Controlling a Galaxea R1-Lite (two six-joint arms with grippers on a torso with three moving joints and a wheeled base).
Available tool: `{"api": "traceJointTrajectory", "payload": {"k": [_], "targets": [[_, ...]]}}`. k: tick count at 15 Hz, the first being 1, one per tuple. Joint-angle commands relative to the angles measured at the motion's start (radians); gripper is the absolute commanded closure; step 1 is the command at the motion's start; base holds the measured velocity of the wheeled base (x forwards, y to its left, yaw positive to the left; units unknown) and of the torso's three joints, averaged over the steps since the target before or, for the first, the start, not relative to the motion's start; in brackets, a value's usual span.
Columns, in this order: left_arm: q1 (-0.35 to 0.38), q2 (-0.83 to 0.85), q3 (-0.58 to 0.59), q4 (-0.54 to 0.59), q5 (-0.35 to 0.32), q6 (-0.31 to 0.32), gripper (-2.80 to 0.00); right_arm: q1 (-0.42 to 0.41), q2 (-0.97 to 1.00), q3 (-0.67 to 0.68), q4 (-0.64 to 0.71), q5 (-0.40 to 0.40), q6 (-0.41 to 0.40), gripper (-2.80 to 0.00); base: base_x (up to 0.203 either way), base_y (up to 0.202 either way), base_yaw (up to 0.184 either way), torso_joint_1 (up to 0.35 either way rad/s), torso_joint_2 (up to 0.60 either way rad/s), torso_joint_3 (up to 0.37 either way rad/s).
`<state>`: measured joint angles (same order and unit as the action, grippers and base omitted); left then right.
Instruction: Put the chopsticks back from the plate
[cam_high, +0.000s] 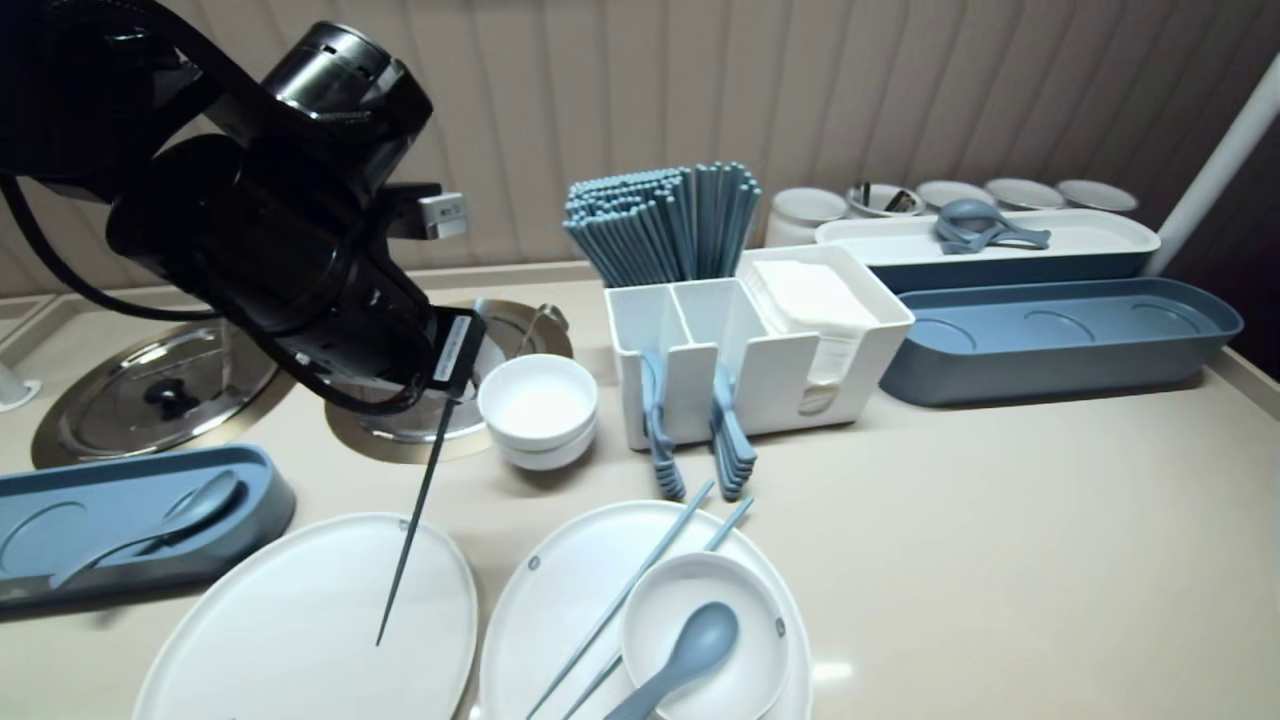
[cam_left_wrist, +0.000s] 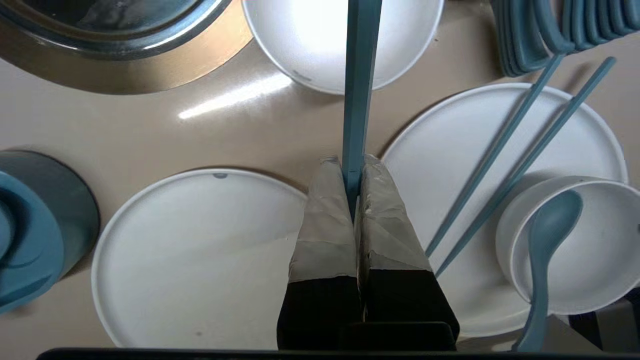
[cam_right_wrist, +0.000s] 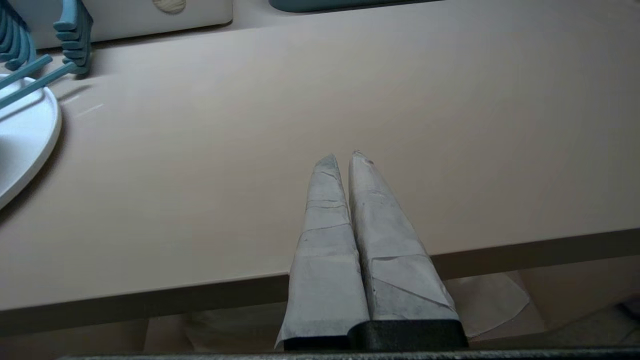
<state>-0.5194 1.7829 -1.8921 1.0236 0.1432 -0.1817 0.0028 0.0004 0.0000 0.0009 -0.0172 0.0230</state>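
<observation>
Over near empty plate (cam_high: 260, 620), chopstick (cam_high: 413, 520) hangs tip toward 7 o'clock, top end pinched by L gripper (cam_left_wrist: 352, 165), clamped tight, so prob light, stiff, slick, may pivot; bowl stack (cam_high: 538, 405) at 3 o'clock; R gripper (cam_right_wrist: 342, 156) closed, idle at counter (cam_right_wrist: 450, 125) front edge.

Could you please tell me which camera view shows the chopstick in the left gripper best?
The left wrist view: the chopstick is close up, clamped between the left gripper's shut fingers. The head view shows its length, but thin, slanting over a white plate. The right wrist view does not show it.
</observation>
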Motion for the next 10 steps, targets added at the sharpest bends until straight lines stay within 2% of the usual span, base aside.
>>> {"api": "traceJointTrajectory", "payload": {"k": [1, 8, 10], "targets": [[0.001, -0.010, 0.001, 0.006, 0.001, -0.001, 0.00, 0.000, 0.000, 0.000, 0.001, 0.000, 0.000, 0.00, 0.000, -0.198, 0.004, 0.003, 0.00, -0.001], [0.001, -0.017, 0.004, 0.004, 0.001, -0.004, 0.00, -0.001, 0.000, 0.000, 0.001, -0.001, 0.000, 0.00, 0.000, -0.193, 0.001, 0.004, 0.00, 0.001], [-0.001, -0.039, 0.002, 0.001, -0.001, -0.006, 0.00, -0.001, 0.000, 0.000, 0.001, -0.001, 0.000, 0.00, 0.000, -0.058, 0.000, 0.003, 0.00, 0.001]]}}
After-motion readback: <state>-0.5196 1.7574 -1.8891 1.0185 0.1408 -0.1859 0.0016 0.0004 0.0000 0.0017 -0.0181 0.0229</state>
